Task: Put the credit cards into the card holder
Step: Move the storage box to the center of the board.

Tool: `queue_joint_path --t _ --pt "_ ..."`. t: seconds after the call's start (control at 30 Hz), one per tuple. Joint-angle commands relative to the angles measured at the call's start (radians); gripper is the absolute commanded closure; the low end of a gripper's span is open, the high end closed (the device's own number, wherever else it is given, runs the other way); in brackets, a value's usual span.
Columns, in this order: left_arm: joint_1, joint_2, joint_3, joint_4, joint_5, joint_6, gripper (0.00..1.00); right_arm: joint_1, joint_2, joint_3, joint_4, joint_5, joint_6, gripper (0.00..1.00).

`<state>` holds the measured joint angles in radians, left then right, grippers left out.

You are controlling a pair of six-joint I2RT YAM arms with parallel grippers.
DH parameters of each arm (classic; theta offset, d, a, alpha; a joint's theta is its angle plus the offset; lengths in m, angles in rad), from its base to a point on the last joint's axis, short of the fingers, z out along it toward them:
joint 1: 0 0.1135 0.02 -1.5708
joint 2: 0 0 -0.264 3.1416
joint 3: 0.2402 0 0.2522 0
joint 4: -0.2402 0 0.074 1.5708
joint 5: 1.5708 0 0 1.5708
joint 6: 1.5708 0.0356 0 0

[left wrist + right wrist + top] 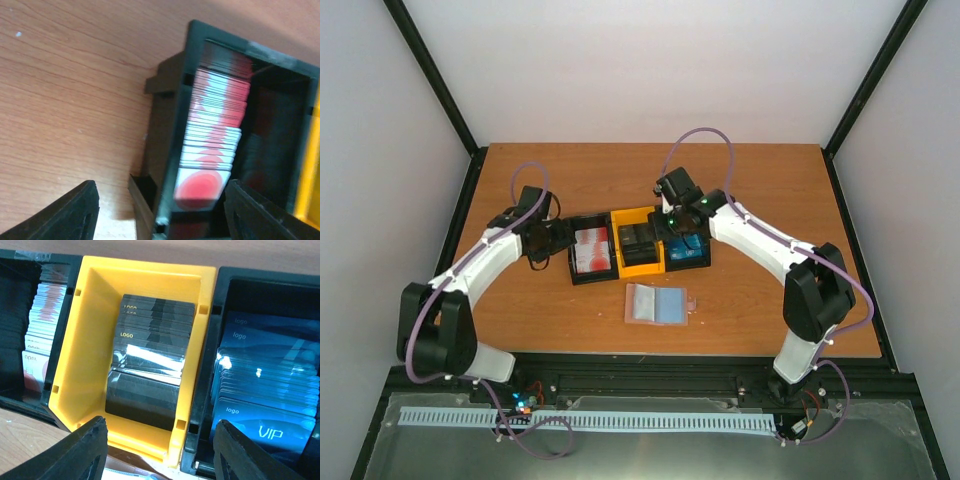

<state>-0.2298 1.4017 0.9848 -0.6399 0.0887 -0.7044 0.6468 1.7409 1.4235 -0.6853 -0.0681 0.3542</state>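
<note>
Three bins stand in a row mid-table. The left black bin (575,272) holds red-and-white credit cards (592,250), the yellow bin (642,268) dark cards (638,241), the right black bin (704,260) blue cards (690,248). The card holder (658,304) lies open, grey inside, on the table in front of the bins. My left gripper (558,240) is open and empty at the left bin's left end; its view shows the red-and-white cards (215,135) between the fingers (70,212). My right gripper (672,222) is open and empty above the yellow bin (75,370), over dark cards (150,360) and blue cards (265,390).
The wooden table (750,180) is walled by white panels and black frame posts. Bare wood lies behind the bins and to both sides of the card holder. The arm bases sit at the near edge.
</note>
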Motion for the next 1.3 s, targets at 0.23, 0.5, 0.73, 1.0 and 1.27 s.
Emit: queue_joint_path --t 0.23,0.5,0.73,1.0,1.27 --pt "0.040 0.217 0.162 0.088 -0.005 0.114 0.48 -0.016 -0.015 0.045 -0.031 0.069 -0.029 0.42" --pt "0.040 0.388 0.311 0.115 0.028 0.270 0.53 -0.047 -0.033 0.032 -0.041 0.079 -0.038 0.42" --pt "0.040 0.482 0.410 0.137 0.107 0.309 0.58 -0.087 -0.050 0.032 -0.051 0.080 -0.050 0.42" --pt "0.035 0.592 0.506 0.183 0.369 0.369 0.58 -0.129 -0.061 0.020 -0.049 0.077 -0.068 0.42" --pt "-0.001 0.733 0.669 0.194 0.549 0.386 0.57 -0.251 -0.067 -0.010 -0.069 -0.093 -0.173 0.42"
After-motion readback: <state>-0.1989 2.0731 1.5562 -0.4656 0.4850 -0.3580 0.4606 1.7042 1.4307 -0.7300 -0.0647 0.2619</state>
